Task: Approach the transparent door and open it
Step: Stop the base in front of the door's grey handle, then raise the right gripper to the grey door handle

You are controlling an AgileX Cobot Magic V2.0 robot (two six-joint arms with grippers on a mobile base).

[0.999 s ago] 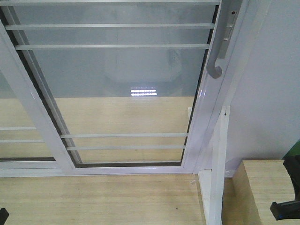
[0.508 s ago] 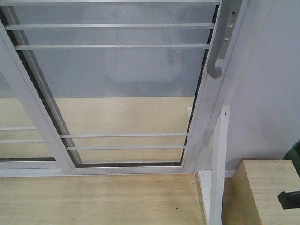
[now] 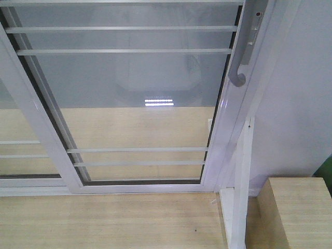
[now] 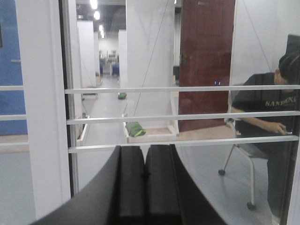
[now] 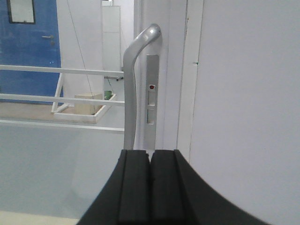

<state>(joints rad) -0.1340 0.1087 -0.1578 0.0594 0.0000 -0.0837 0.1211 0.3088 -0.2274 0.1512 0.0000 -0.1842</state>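
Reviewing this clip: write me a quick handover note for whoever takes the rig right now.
Left gripper: shut, empty, facing the glass and bars of the door.
Right gripper: shut, empty, aimed at the handle, not touching it.
Door: directly ahead, apparently closed, with the handle on its right edge.
Done: the rig is at the door.
Left: open the right gripper, take the handle, then slide the door open, probably leftward.
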